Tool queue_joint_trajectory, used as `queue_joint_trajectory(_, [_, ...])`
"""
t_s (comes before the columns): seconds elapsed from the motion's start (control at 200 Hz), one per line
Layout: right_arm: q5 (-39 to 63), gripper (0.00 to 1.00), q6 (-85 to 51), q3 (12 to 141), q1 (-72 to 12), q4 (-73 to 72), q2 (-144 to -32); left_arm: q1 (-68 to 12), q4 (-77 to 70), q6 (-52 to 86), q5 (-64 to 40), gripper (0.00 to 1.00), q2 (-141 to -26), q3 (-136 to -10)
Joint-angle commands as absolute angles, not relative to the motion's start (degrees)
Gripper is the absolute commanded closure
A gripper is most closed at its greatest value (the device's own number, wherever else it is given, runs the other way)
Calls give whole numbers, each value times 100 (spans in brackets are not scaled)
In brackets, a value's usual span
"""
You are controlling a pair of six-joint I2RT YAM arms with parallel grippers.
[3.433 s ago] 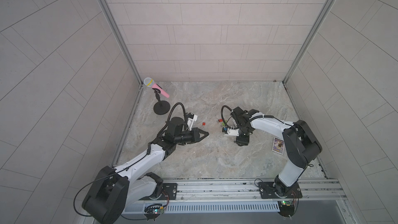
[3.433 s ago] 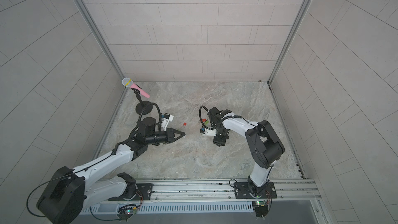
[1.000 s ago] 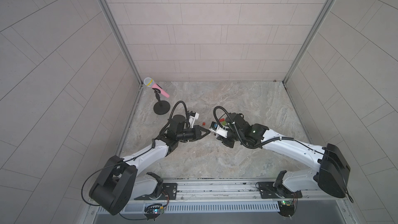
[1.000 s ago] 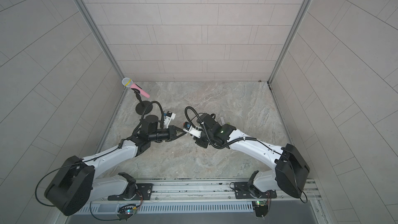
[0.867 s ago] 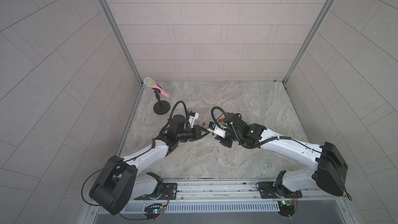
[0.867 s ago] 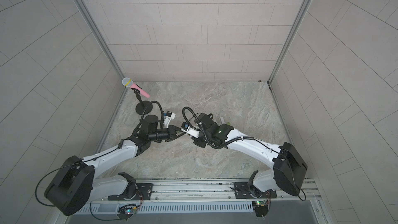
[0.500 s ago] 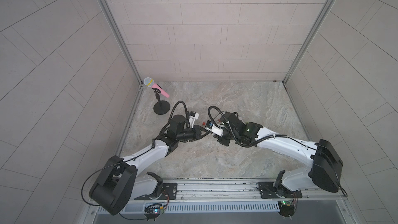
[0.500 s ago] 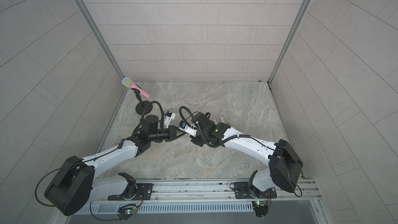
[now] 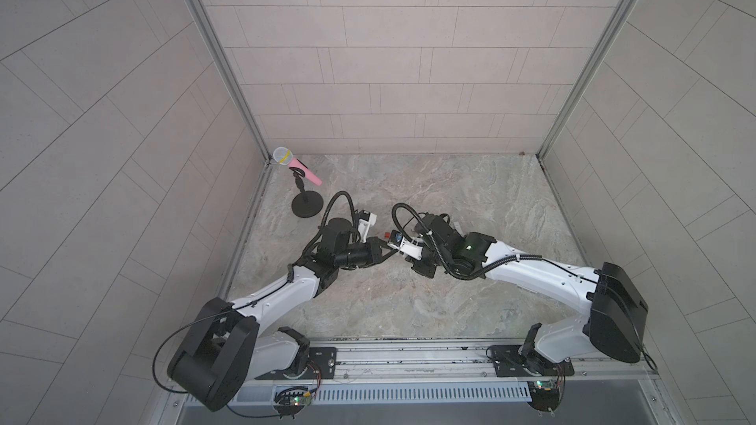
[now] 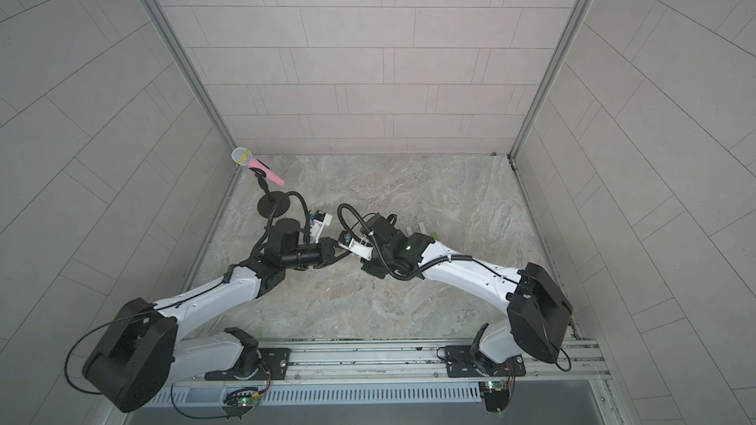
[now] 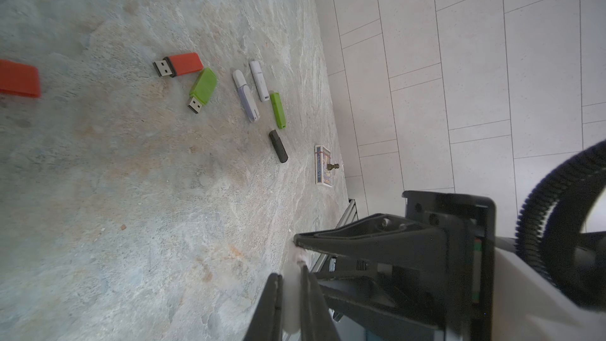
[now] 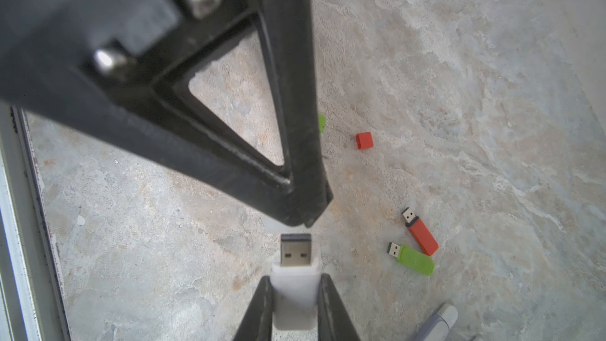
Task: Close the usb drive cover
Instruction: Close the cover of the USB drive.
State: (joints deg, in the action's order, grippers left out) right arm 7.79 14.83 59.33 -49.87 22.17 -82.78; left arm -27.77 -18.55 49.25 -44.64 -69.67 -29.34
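Note:
My right gripper (image 12: pixel 295 278) is shut on a white usb drive (image 12: pixel 295 303), whose bare metal plug (image 12: pixel 296 250) sticks out past the fingertips. My left gripper (image 11: pixel 291 273) is shut on the white usb drive cover (image 11: pixel 291 296). In the right wrist view the cover (image 12: pixel 272 226) peeks out at the tip of the left gripper's black fingers (image 12: pixel 295 165), a small gap away from the plug and slightly to one side of it. In both top views the two grippers meet tip to tip above the table's middle left, the left gripper (image 9: pixel 390 253) facing the right gripper (image 9: pixel 405 253).
Loose on the marble table (image 9: pixel 470 312) lie an uncapped red drive (image 11: pixel 178 64), an uncapped green drive (image 11: pixel 203 88), a red cap (image 11: pixel 19 78) and several capped drives (image 11: pixel 246 96). A card box (image 11: pixel 322 165) sits near the right wall. A pink microphone on a stand (image 9: pixel 302 186) stands back left.
The right arm has swung left across the table with the white drive until its plug faces the left gripper. The left gripper has barely moved and keeps the cover.

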Motion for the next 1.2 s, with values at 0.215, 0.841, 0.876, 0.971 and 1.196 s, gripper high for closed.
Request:
queue_joint_trajectory(0.215, [841, 81, 1406, 5974, -5028, 2163, -8181, -2797, -1872, 4808, -4483, 94, -6864, -3056])
queue_joint_trajectory(0.841, [914, 81, 1386, 6310, -5152, 2111, -8430, -2870, -1804, 4618, -4643, 94, -7035, -3111])
queue_joint_trajectory(0.876, [914, 81, 1394, 6311, -5152, 2086, -8406, -2874, -1766, 4569, -4694, 94, -7053, -3120])
queue_joint_trajectory(0.971, [921, 81, 1461, 6319, -5151, 1999, -8338, -2878, -1685, 4455, -4830, 94, -7105, -3146])
queue_joint_trajectory(1.196, [657, 81, 1546, 6510, -5134, 1951, -8336, -2916, -1398, 4276, -4875, 94, -7102, -3182])
